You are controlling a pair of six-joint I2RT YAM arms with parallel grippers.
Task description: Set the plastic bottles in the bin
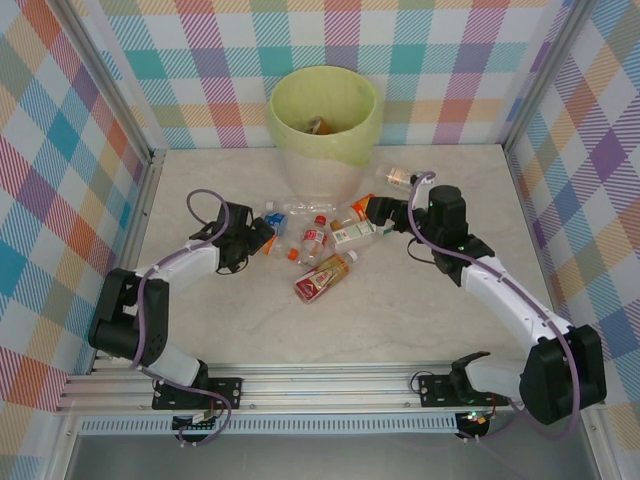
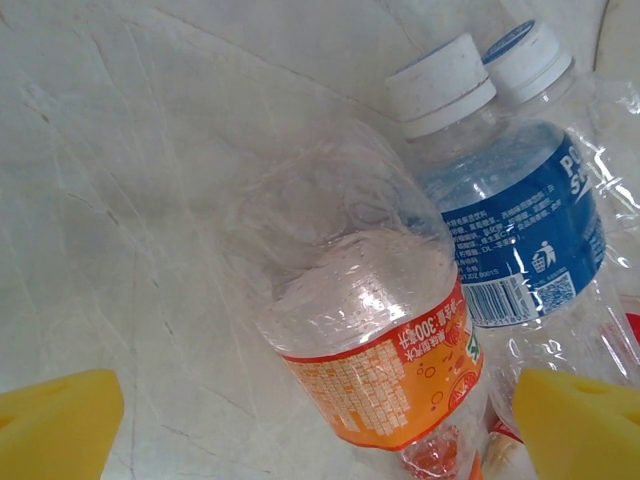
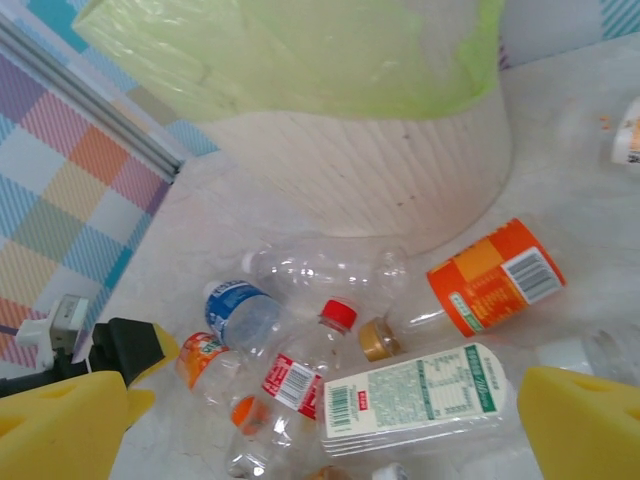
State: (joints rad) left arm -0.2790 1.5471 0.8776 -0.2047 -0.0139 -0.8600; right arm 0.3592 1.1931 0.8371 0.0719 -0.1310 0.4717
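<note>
Top external view: I see the bin (image 1: 322, 165) at the far side of the tabletop (image 1: 300, 335), against the back wall, with its yellow-green liner folded over the rim. At least one item with an orange label lies inside it. The plastic bottles (image 1: 312, 240) lie in a loose cluster on the tabletop just in front of the bin, between the two arms. A red-labelled bottle (image 1: 325, 277) lies at the near edge of the cluster. One stray bottle (image 1: 400, 178) lies apart from the rest, to the right of the bin.

Left end effector (image 1: 262, 236): it sits at the left edge of the cluster. In the left wrist view its fingers (image 2: 60, 425) are spread wide, one on each side of an orange-labelled bottle (image 2: 375, 340) that lies on its side. I see no contact between fingers and bottle. A blue-labelled bottle (image 2: 520, 235) lies just beside the orange-labelled one.

Right end effector (image 1: 380, 212): it sits at the right edge of the cluster, near the bin. In the right wrist view its fingers (image 3: 580, 425) are spread wide and pinch nothing. A green-and-white-labelled bottle (image 3: 415, 400) lies on the tabletop between them. Beyond it lie a gold-capped bottle (image 3: 485, 285) with an orange wrap, a red-capped bottle (image 3: 300, 375), and an unlabelled clear bottle (image 3: 320, 270) just in front of the bin wall.
</note>
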